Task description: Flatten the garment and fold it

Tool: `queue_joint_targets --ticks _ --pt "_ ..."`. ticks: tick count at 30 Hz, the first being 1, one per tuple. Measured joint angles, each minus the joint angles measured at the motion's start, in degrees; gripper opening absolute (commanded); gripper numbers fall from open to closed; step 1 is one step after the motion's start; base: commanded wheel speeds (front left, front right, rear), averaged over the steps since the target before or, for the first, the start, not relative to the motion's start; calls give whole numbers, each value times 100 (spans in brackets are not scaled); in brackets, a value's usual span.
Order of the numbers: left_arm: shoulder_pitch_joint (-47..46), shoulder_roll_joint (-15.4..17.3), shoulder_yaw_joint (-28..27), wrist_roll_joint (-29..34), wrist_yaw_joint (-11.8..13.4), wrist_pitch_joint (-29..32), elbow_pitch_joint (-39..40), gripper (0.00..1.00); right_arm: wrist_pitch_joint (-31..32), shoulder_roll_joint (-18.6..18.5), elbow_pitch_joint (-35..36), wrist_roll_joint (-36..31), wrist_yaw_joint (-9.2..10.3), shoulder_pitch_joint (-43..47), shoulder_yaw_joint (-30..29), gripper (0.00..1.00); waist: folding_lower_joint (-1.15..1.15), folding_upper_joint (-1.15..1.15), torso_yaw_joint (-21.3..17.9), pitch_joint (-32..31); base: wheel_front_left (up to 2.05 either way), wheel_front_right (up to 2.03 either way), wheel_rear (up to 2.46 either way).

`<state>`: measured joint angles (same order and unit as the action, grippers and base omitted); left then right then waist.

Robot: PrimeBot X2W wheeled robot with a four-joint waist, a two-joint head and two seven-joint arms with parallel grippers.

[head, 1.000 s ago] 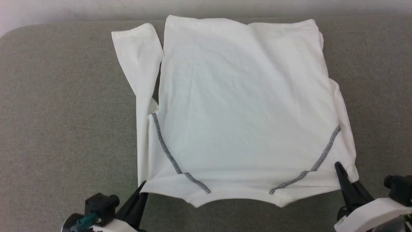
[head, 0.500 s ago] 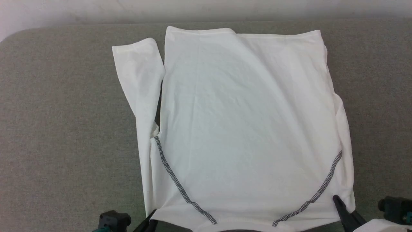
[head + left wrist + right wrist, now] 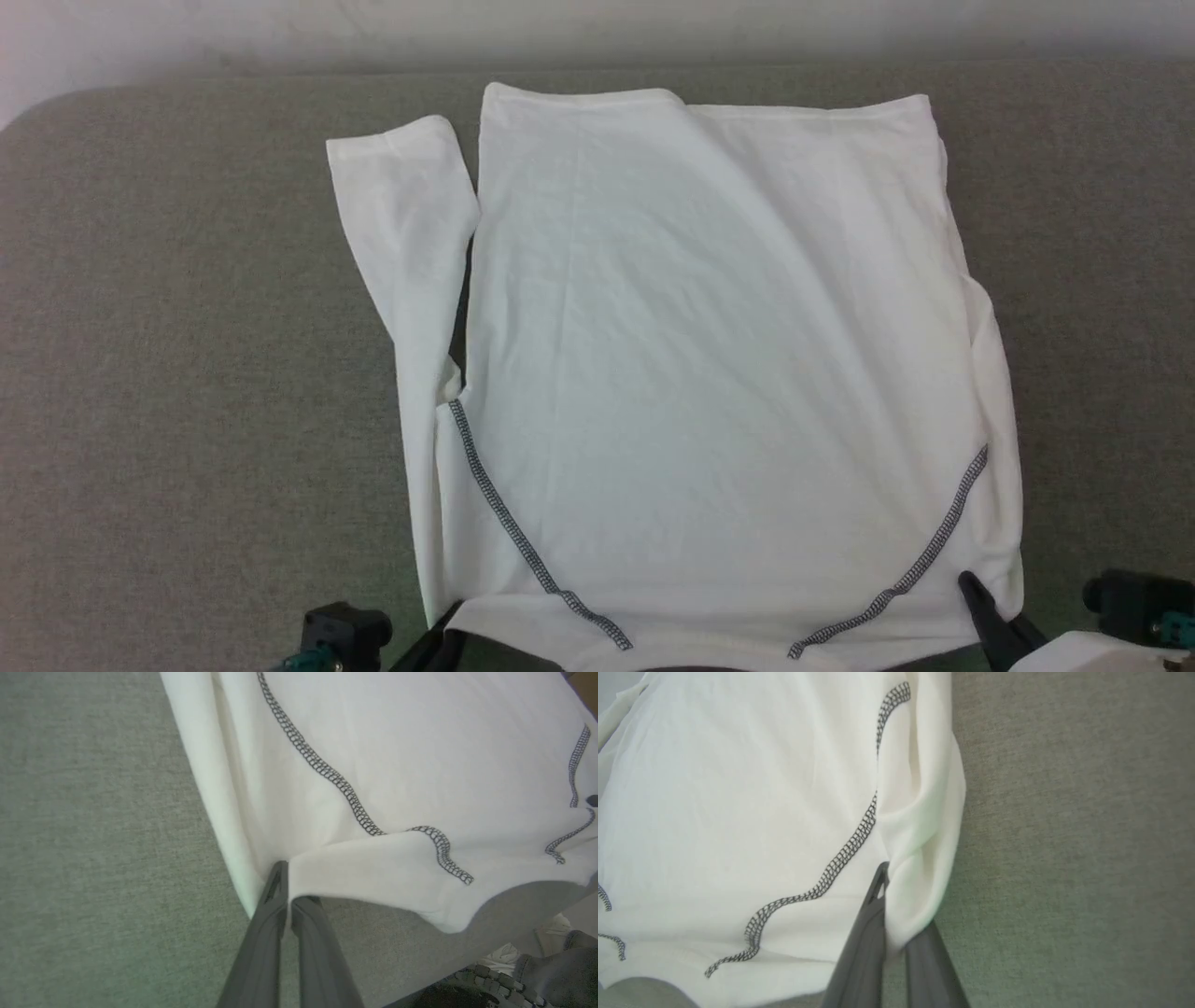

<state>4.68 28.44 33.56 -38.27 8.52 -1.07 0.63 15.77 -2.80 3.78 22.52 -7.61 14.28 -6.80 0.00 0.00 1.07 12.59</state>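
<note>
Grey-green woven fabric surface (image 3: 187, 373) beneath a pale wall (image 3: 233, 28) carries a white thin-fabric T-shirt (image 3: 709, 355), spread nearly flat across its middle, with the neckline at the robot's side and the hem toward the wall. Two dark grey zigzag-stitched seams (image 3: 509, 523) slant from the neckline out to the shoulders. One sleeve (image 3: 401, 224) lies stretched along the T-shirt's left side, just beside the body panel. The other is gathered in a soft fold at the right edge. The left gripper (image 3: 286, 884), its two long dark fingers pressed together, pinches the near-left shoulder corner of the T-shirt. The cloth there is lifted slightly off the surface and casts a shadow below the collar. The right gripper (image 3: 889, 896) likewise has its fingers clamped on the bunched fabric at the near-right shoulder corner. Light creases run lengthwise across the body panel, and the hem edge lies close to the far rim of the surface.
</note>
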Motion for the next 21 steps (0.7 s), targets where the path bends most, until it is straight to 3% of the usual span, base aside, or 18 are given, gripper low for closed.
queue_joint_targets --ticks 1,3,4,5,6,13,21 --pt "-23 -25 7 -2 -27 -5 -66 0 -23 1 -45 -24 0 -22 10 2 0 0 -1 -12 0 0 0" --pt "-41 -68 15 -26 -42 -30 -175 5 -43 0 -130 -35 0 -53 31 26 0 0 -5 -32 0 0 0" --pt "-43 -90 14 -42 -42 -47 -213 45 -58 -1 -155 -48 0 -66 52 59 0 0 -7 -38 0 0 0" --pt "-44 -108 12 -59 -42 -54 -240 79 -77 -1 -172 -76 1 -82 81 100 0 0 -10 -38 0 0 0" --pt "-44 -122 10 -69 -43 -56 -261 100 -79 -2 -182 -91 1 -94 115 100 0 0 -13 -35 0 0 0" --pt "-3 -172 -138 -354 -48 -166 -153 100 9 2 -13 -41 1 -69 32 100 0 0 -22 -32 0 0 0" --pt "549 204 -735 -965 -31 -208 652 100 176 -3 978 -190 7 110 -936 100 0 0 -14 -114 0 0 0"
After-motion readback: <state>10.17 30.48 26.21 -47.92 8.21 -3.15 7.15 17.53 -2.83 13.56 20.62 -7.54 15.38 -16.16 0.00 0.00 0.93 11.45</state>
